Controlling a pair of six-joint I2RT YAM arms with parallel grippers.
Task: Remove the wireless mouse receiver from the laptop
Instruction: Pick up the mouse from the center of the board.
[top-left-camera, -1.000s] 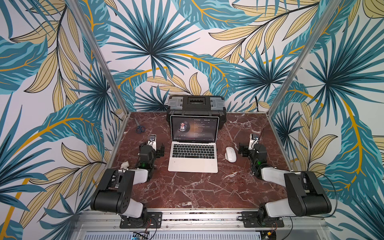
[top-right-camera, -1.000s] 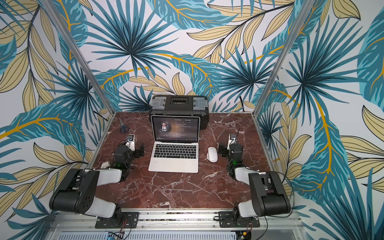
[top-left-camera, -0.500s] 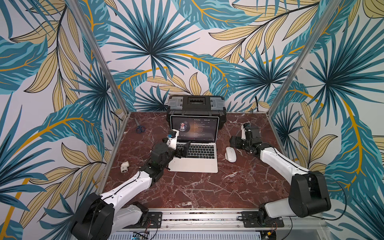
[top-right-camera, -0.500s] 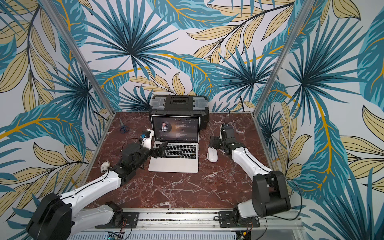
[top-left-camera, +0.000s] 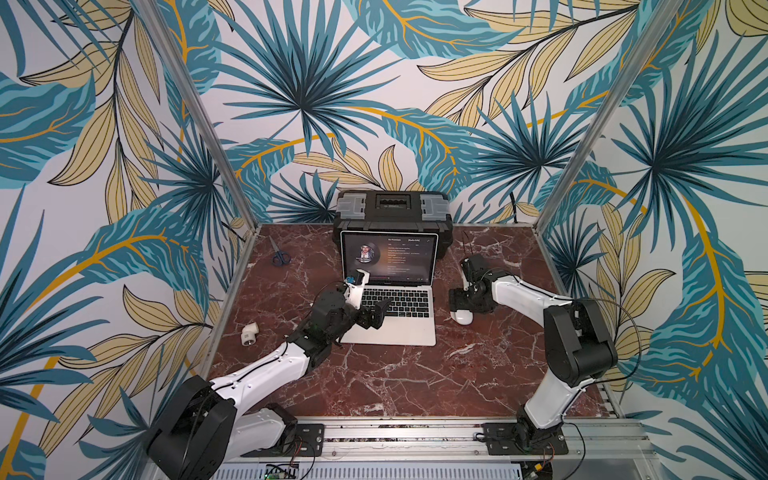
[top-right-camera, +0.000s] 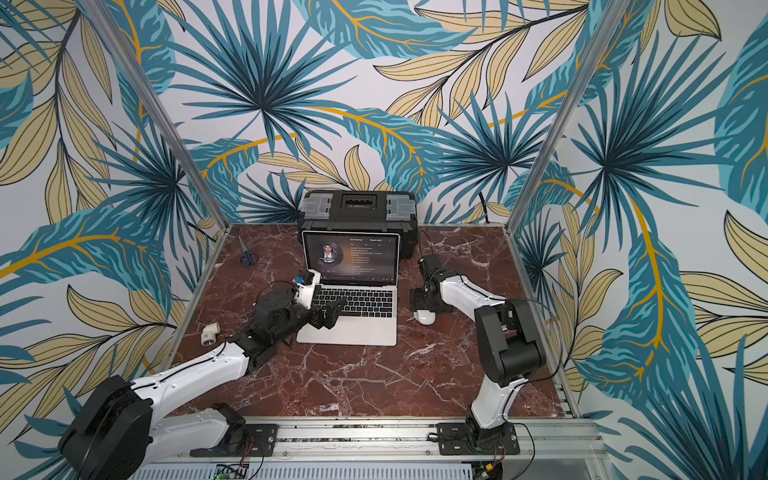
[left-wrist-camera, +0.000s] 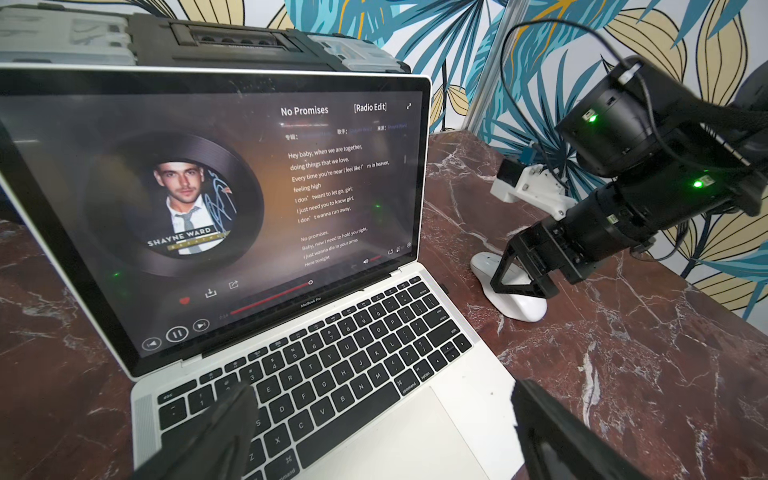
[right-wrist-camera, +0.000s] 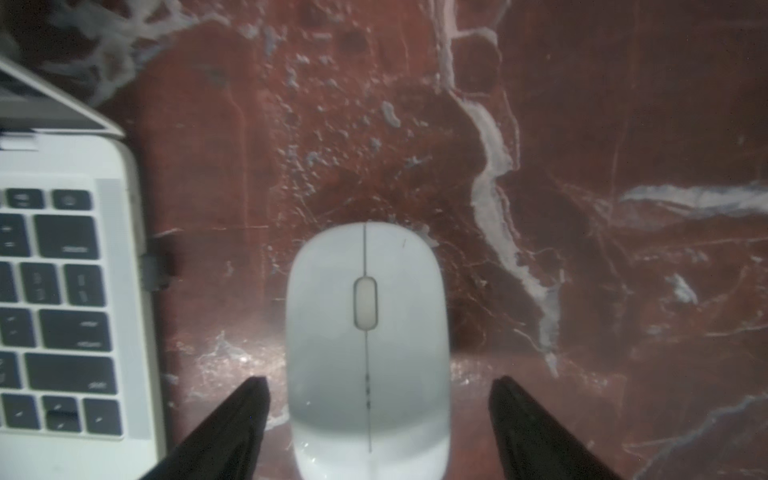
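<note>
Beside the laptop (top-left-camera: 395, 330), your right gripper (right-wrist-camera: 378, 380) straddles the wireless mouse (right-wrist-camera: 368, 332), jaws clear.
Your left gripper (left-wrist-camera: 384, 388) gapes, empty.

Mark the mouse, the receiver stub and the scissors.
wireless mouse (right-wrist-camera: 328, 332), right wrist view, shell beside the wheel
receiver stub (right-wrist-camera: 156, 268), right wrist view, dark protruding end
scissors (top-left-camera: 281, 258), a top view, blue handles

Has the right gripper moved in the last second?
Yes. The right gripper has swung in toward the laptop: a second ago it sat on the far side of the wireless mouse from it; now its open jaws straddle the mouse.
</note>
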